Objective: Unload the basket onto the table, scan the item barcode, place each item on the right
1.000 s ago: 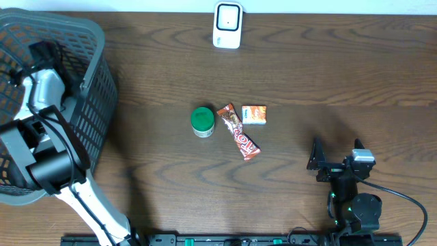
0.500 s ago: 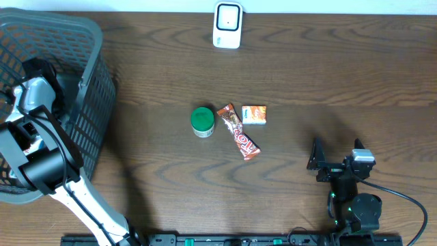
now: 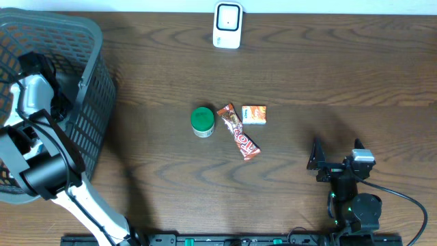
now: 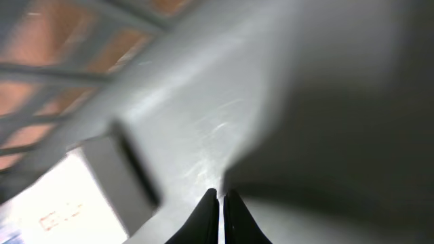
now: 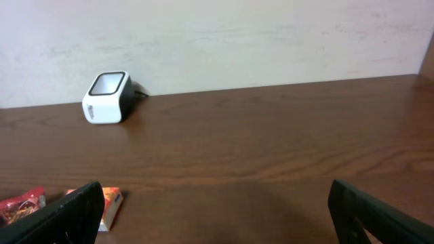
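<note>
The white barcode scanner (image 3: 227, 25) stands at the table's far edge, its window also facing the right wrist view (image 5: 107, 97). Three items lie mid-table: a green-lidded can (image 3: 202, 121), a red-brown candy bar (image 3: 238, 132) and a small orange box (image 3: 254, 114). My left gripper (image 4: 220, 195) is shut with nothing between its fingers, low inside the grey basket (image 3: 92, 102) over its pale floor. A blurred white object with faint red print (image 4: 54, 203) lies to its lower left. My right gripper (image 3: 316, 156) stands open at the front right, holding nothing.
The basket fills the left side of the table, and the left arm (image 3: 41, 164) reaches over its front rim. The orange box (image 5: 108, 207) and candy bar end (image 5: 20, 205) show at the left edge of the right wrist view. A pale wall rises behind the scanner.
The left arm has shifted a little inside the basket. The right arm and the table items have not moved.
</note>
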Robot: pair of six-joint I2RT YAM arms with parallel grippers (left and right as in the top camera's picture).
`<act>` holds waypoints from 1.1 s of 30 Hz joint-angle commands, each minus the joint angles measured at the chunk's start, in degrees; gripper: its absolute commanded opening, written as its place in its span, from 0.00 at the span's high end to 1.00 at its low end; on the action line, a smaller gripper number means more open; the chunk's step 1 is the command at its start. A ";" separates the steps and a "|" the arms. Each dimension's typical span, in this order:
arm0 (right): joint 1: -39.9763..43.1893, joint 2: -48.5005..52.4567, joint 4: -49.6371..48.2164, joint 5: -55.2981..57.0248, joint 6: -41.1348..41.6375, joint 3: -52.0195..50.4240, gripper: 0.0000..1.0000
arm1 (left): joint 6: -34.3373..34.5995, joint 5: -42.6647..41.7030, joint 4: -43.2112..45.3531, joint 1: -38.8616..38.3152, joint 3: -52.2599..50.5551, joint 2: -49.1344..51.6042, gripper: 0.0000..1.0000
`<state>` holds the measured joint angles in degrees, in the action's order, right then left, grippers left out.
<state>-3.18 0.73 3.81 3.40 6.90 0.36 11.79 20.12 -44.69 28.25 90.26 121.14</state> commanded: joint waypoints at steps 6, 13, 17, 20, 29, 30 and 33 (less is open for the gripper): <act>0.09 -0.07 0.24 -0.04 -0.74 -0.04 0.01 | 12.04 25.79 -10.10 0.07 -0.68 -6.58 0.93; 0.09 -0.07 0.24 -0.04 -0.72 -0.04 0.01 | 24.83 29.00 -17.38 1.92 -2.36 -6.03 0.93; 0.09 -0.07 0.24 -0.04 -0.74 -0.04 0.01 | 24.76 29.05 -16.48 4.02 -5.60 -6.03 0.92; 0.09 -0.07 0.24 -0.04 -0.74 -0.04 0.01 | 24.79 29.03 -15.39 6.49 -8.61 -6.03 0.92; 0.09 -0.07 0.24 -0.04 -0.74 -0.04 0.01 | 30.77 28.85 -17.35 12.50 -12.04 -6.03 0.93; 0.09 -0.07 0.24 -0.04 -0.74 -0.04 0.01 | 31.32 28.44 -17.62 12.92 -12.07 -6.03 0.92; 0.09 -0.07 0.24 -0.04 -0.74 -0.04 0.01 | 31.63 25.94 -16.85 13.94 -12.66 -6.03 0.93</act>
<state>-3.18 0.73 3.81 3.40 6.90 0.36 40.53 47.24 -61.65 40.47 78.35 114.56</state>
